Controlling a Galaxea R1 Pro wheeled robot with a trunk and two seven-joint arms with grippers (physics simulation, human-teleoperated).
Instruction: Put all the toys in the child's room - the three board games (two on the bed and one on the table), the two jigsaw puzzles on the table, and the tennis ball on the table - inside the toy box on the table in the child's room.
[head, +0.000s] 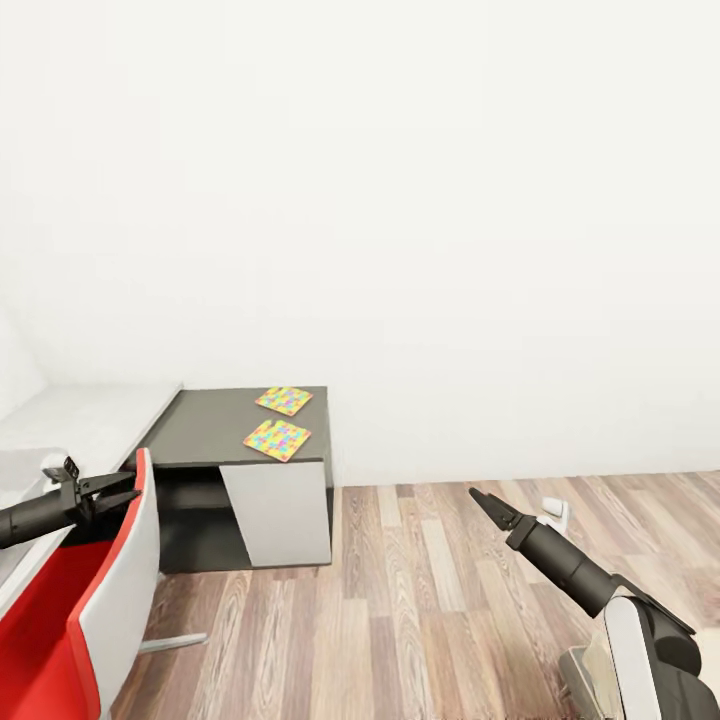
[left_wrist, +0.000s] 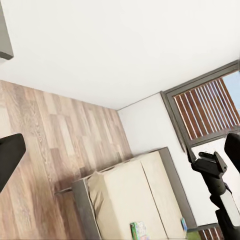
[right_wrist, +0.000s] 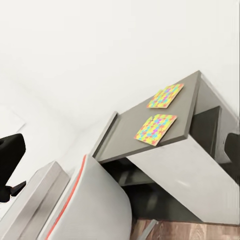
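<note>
Dark grey corner section of table (head: 215, 430) against white wall. Two jigsaw puzzles lie flat on it, near its wall-side end: far puzzle (head: 284, 400) closer to wall, near puzzle (head: 277, 439) by table's front edge, just apart, not touching. Red-and-grey chair (head: 95, 610) stands beside table. Left gripper (head: 118, 488) hovers over chair back, fingers spread, empty. Right gripper (head: 477, 495) over wood floor (head: 420, 610), well apart from table, fingers open, empty. Left wrist view: bed (left_wrist: 135, 200) with cream mattress, board game (left_wrist: 139, 231) lying on it.
</note>
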